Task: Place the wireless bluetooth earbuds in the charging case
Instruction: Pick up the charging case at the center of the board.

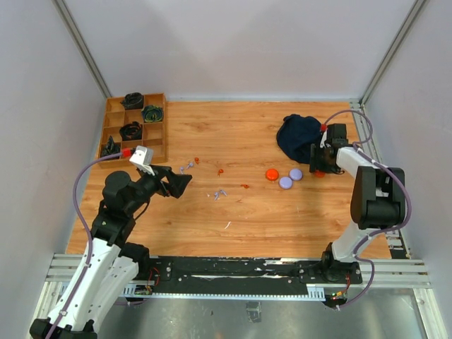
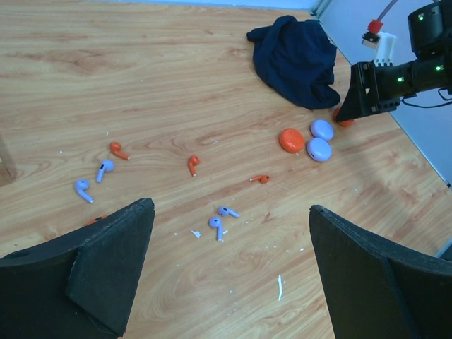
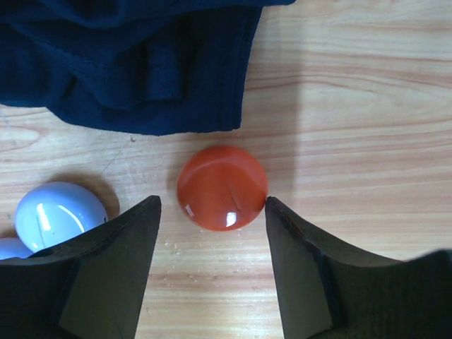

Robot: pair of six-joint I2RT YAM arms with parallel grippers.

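The right gripper (image 3: 212,202) sat part-open astride an orange puck (image 3: 222,185) (dark cloth (image 3: 127,63) just behind), the left gripper (image 2: 229,209) gaping wide near the earbuds (image 2: 217,224).

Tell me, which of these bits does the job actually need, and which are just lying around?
Needed: lilac earbuds, orange-red earbuds, round lilac cases, round orange-red cases.
Lying about: navy cloth, wooden tray of coiled cables.

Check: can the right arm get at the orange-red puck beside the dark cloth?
Probably yes. The right gripper has its open jaws either side of the orange-red puck, and the dark cloth lies just beyond it, not over it.
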